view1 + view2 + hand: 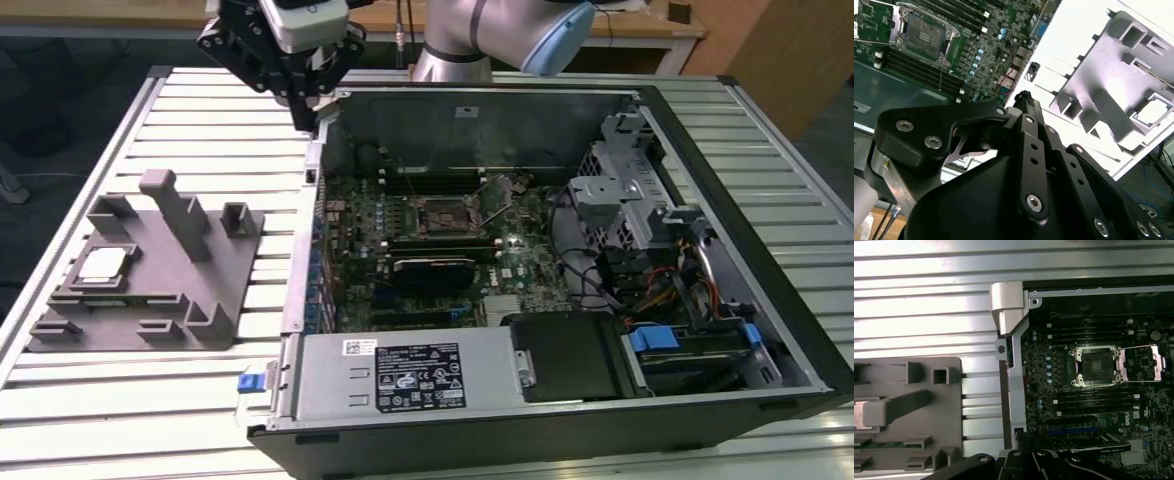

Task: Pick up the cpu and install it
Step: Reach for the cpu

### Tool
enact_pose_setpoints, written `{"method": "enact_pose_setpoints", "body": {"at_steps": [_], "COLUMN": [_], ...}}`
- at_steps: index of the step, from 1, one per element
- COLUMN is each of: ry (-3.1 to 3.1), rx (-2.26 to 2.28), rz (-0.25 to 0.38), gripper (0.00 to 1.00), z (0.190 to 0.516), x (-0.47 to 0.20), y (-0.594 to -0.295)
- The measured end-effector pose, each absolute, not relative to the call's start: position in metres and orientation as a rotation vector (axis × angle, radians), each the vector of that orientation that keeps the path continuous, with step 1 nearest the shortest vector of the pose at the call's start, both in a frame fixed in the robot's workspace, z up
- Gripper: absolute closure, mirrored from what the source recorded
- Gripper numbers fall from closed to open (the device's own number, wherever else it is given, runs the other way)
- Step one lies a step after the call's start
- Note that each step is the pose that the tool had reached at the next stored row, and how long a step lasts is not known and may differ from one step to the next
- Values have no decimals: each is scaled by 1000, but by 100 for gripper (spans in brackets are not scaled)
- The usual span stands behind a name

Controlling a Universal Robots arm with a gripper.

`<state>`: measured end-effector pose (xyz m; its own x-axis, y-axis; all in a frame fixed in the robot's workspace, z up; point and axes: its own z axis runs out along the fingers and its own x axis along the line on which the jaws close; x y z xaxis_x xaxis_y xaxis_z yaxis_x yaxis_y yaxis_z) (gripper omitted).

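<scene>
I count one cpu (103,264), lying flat in a recess of the single grey fixture block (220,272) on the slatted worktop (160,400), at the exterior view's left of the one open computer case (747,230). The gripper (307,118) hangs over the case's corner, well apart from the cpu. Its fingers (1029,116) are pressed together and hold nothing. One motherboard socket (1097,365) shows, with its load plate swung open.

The cpu (104,263) has a silvery metal top; the fixture (220,290) is matt grey plastic; the surface (200,110) is pale ribbed metal.
</scene>
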<state>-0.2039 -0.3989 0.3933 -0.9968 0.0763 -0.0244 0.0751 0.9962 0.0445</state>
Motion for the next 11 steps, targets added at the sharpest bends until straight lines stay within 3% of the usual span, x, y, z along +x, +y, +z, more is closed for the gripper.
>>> {"method": "enact_pose_setpoints", "body": {"at_steps": [11], "ry": [3113], "rx": [118], "rz": [68], "gripper": [89], "z": [393], "x": [-211], "y": [-399]}}
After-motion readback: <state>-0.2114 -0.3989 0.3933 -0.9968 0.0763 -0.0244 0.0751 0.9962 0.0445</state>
